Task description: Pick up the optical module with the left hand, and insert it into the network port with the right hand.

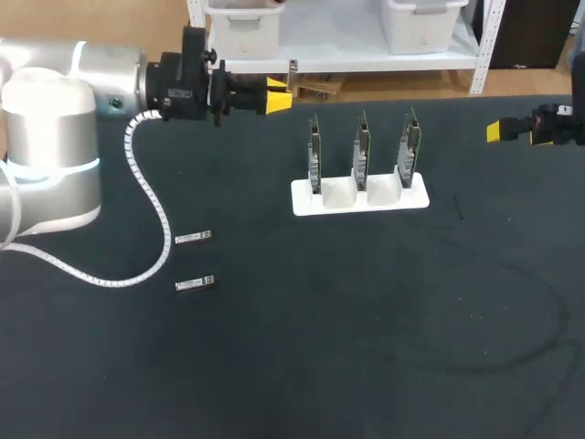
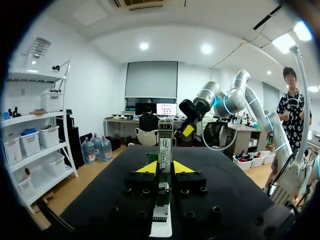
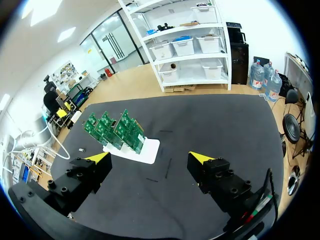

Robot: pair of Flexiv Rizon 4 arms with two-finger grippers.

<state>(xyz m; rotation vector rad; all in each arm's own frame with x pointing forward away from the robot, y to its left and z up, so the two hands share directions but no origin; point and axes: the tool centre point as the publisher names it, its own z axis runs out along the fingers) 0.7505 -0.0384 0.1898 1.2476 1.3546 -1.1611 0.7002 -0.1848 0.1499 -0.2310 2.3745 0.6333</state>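
My left gripper [image 1: 280, 94] hangs over the table's far left part, shut on a silver optical module [image 1: 292, 76]. In the left wrist view the module [image 2: 165, 145] stands upright between the yellow tips of that gripper [image 2: 165, 168]. A white holder [image 1: 306, 203] at mid-table carries three upright green network cards [image 1: 361, 146]. My right gripper [image 1: 517, 130] is at the far right, open and empty. Seen from the right wrist, the gripper [image 3: 150, 159] points toward the cards [image 3: 114, 129], well short of them.
Two more optical modules [image 1: 193, 238] [image 1: 195, 283] lie flat on the dark mat at the left, near the left arm's white spiral cable [image 1: 151, 197]. The mat's far edge runs just behind the holder.
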